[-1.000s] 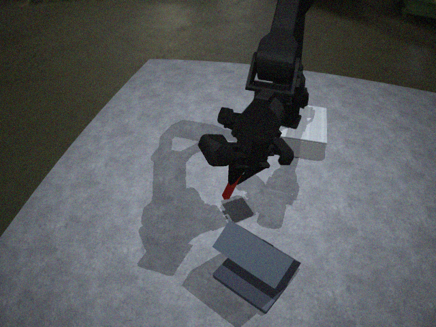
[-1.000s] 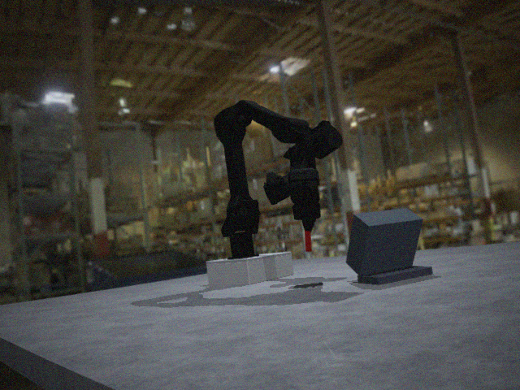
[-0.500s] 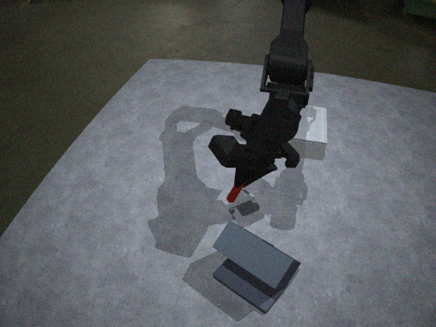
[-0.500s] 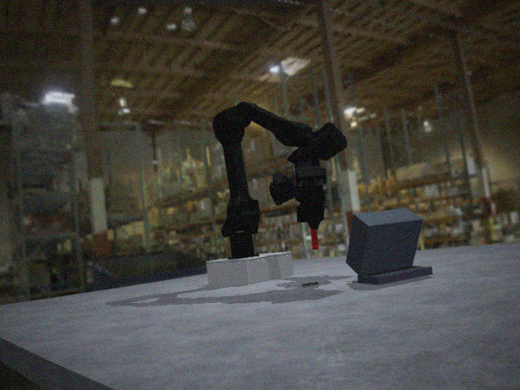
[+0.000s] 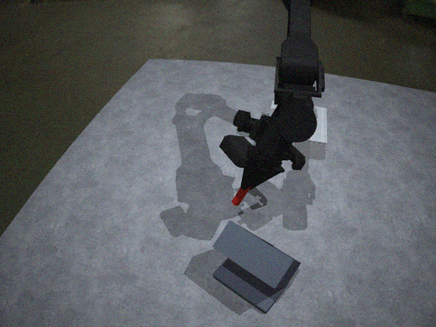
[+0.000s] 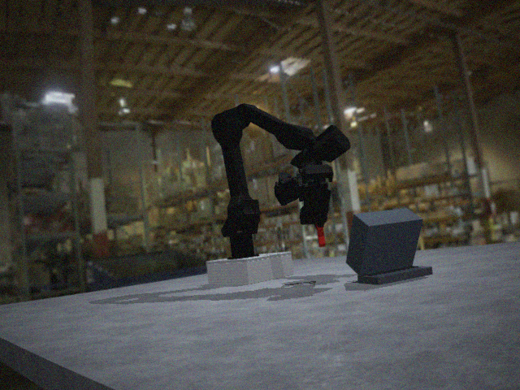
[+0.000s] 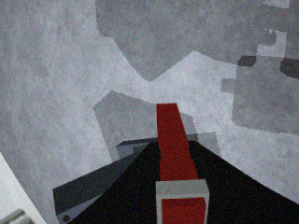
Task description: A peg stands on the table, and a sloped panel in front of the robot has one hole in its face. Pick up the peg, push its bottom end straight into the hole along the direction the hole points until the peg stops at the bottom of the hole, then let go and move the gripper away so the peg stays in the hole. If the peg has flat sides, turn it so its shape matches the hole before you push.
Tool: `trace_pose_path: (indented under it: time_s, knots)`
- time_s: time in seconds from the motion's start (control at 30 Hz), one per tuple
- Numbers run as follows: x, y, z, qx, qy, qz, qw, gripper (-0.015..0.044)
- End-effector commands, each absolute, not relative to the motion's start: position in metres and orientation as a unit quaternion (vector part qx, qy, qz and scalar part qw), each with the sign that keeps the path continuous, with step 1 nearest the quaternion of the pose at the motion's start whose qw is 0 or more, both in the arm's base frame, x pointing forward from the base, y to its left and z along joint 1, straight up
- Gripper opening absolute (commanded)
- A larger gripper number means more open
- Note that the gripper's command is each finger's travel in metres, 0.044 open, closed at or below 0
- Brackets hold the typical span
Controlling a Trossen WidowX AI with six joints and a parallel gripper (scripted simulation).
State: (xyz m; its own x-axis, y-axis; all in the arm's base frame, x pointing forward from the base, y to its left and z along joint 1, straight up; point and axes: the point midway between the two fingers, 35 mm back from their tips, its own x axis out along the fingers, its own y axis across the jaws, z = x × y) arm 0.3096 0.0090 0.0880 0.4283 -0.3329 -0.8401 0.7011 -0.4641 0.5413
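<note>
My gripper (image 5: 247, 185) (image 6: 318, 223) (image 7: 172, 150) is shut on the red peg (image 5: 241, 196) (image 6: 321, 236) (image 7: 169, 126). A pale band shows round the peg in the wrist view. The peg is in the air, slightly tilted, its free end pointing down and a little toward the panel block. The blue-grey panel block (image 5: 253, 251) (image 6: 386, 245) (image 7: 89, 182) stands on the table, apart from the peg. Its face toward the robot is hidden in the top and exterior views. The wrist view shows a small dark spot on it at the lower left; I cannot tell whether it is the hole.
The white robot base (image 5: 319, 122) (image 6: 248, 270) is behind the gripper. The panel block stands on a low dark foot (image 5: 239, 283) (image 6: 394, 275). Arm shadows lie across the table (image 5: 105, 197) (image 6: 252, 335). A pale thing cuts into the wrist view's lower left corner.
</note>
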Motion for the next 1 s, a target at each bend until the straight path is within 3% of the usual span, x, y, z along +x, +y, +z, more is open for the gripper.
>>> trace_pose_path:
  time_s: [0.0, 0.97]
  knots:
    - [0.308, 0.012, 0.090, 0.681, 0.133, -0.507, 0.511, 0.0000]
    - [0.305, 0.042, 0.093, 0.684, 0.121, -0.445, 0.565, 0.0000]
